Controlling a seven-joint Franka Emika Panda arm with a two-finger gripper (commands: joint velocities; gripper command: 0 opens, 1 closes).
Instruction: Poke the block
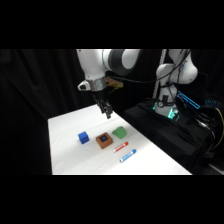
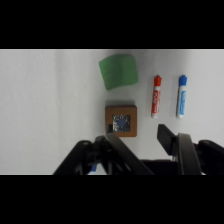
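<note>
Two fingers of the tool (image 2: 142,137) stand apart with nothing between them, so it is open and empty. In the side view the tool (image 1: 106,111) hangs above the white surface (image 1: 65,150), behind and over the row of blocks, touching nothing. The arm comes in from the upper right, wrist bent so the fingers point down.

The brown block (image 2: 121,120) with the dark square mark on top lies just ahead of the fingertips in the wrist view, nearer the left one; in the side view the brown block (image 1: 103,141) sits between the blue cube (image 1: 83,137) and the green block (image 1: 119,132). The red marker (image 2: 156,96) and blue marker (image 2: 181,95) lie beyond, well clear.

This looks like the approach: the poke is not yet made. Next calls for a descent with one fingertip centred on the marked top, probably with fingers closed.
</note>
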